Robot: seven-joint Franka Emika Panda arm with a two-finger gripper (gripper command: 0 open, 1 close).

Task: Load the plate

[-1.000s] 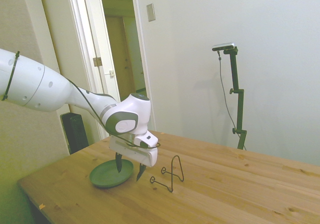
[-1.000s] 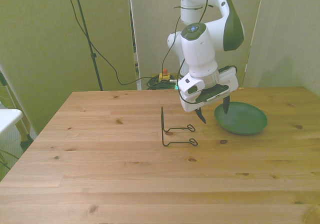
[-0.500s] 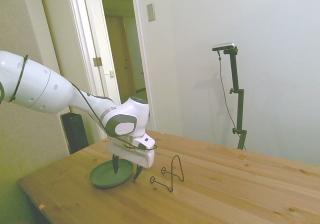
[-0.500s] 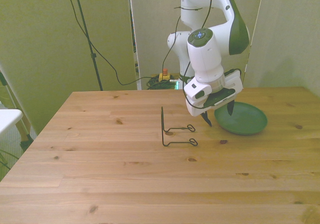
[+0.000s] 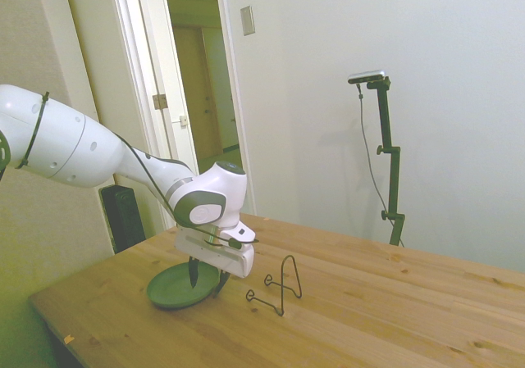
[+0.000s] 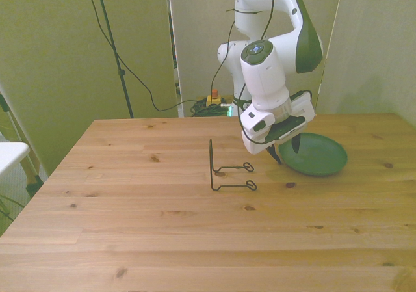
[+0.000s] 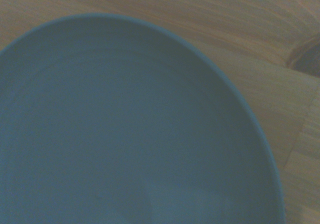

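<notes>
Soft even light, wrist view blurred

The small round sage-green plate (image 6: 316, 157) lies flat on the wooden tabletop (image 6: 162, 227) near its far edge, toward the front view's right; the thin black wire stand (image 6: 229, 170) stands just beside it, nearer the middle.

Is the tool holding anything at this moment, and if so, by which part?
Nothing is held. The tool is open, straddling the stand-side rim of the plate, which lies flat on the table.
</notes>
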